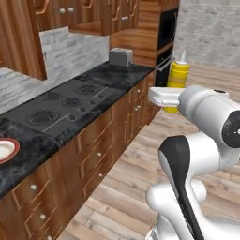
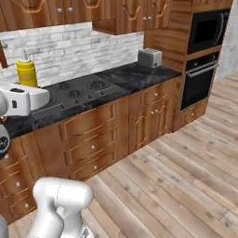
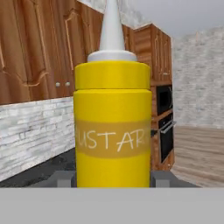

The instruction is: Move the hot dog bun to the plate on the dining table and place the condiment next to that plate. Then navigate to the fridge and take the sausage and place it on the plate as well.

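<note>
The condiment (image 3: 113, 122) is a yellow squeeze bottle with a pale pointed nozzle and a mustard label. It stands upright between my fingers (image 3: 159, 178), and my gripper (image 3: 113, 180) is shut on its lower body. In the left base view the condiment (image 1: 178, 75) rises above my white hand, and the gripper (image 1: 165, 97) holds it in the air over the wooden floor, beside the counter. From the right base view the condiment (image 2: 26, 69) shows at the far left above the gripper (image 2: 25, 100). The hot dog bun, the plate, the dining table, the fridge and the sausage are out of view.
A black marble counter (image 1: 117, 75) over wooden drawers carries a stovetop (image 1: 61, 105), a toaster (image 2: 149, 58) and a white red-rimmed plate (image 1: 5, 149). A wall oven (image 2: 200, 79) with a microwave (image 2: 207, 28) above it ends the cabinet run. Wooden floor (image 2: 186, 176) spreads to the right.
</note>
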Controlling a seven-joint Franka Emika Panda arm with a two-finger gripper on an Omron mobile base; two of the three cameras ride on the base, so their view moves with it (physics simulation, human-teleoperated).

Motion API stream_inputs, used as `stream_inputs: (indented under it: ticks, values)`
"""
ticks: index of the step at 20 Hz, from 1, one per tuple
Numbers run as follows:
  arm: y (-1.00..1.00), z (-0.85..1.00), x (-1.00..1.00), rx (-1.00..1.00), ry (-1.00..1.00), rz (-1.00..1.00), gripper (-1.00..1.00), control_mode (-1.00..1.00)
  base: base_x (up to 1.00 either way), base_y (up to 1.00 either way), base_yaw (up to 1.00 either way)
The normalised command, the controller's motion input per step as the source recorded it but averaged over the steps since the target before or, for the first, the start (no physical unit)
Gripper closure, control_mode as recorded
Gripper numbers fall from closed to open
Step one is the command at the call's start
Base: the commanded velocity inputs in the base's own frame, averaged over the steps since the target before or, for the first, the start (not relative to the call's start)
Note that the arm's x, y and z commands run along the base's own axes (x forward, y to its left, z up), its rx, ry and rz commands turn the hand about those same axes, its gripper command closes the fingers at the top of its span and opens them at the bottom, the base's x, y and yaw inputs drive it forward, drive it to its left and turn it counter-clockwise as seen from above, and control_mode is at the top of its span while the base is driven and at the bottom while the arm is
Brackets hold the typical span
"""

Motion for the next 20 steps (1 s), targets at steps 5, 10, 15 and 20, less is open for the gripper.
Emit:
stream_inputs:
  ticks: [5,10,15,20]
  values:
    - [0.00,0.00,0.00,0.00,0.00,0.00,1.00,1.00,-0.01,-0.52,-0.74]
    - [0.00,0.00,0.00,0.00,0.00,0.00,1.00,1.00,0.10,-0.58,-0.66]
    - [0.00,0.00,0.00,0.00,0.00,0.00,1.00,1.00,0.51,-0.56,-0.57]
    - [0.00,0.00,0.00,0.00,0.00,0.00,1.00,1.00,0.92,-0.32,-0.42]
